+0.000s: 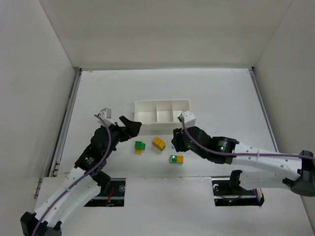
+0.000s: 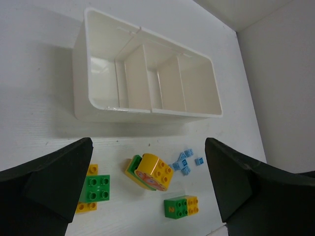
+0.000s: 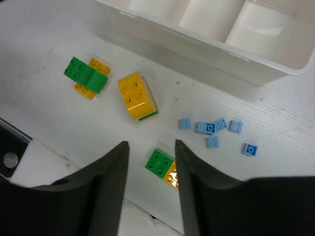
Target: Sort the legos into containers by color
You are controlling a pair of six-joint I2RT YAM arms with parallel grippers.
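Note:
The white three-compartment tray (image 1: 161, 103) stands at the table's middle, and its compartments look empty in the left wrist view (image 2: 81, 73). In front of it lie a green-on-yellow brick stack (image 1: 140, 146), a tipped yellow-and-green stack (image 1: 158, 143) and a green-yellow side-by-side pair (image 1: 176, 159). Several tiny light blue bricks (image 3: 216, 129) lie scattered right of these. My left gripper (image 1: 134, 127) is open wide and empty above the stacks (image 2: 148, 147). My right gripper (image 3: 150, 145) is open, hovering with the green-yellow pair (image 3: 165, 167) between its fingers below.
Enclosure walls stand on the left, back and right. A metal rail (image 1: 66, 123) runs along the table's left edge. The tray's near wall (image 3: 206, 49) lies just beyond the blue bricks. The near table edge (image 3: 29, 157) sits close behind the right fingers.

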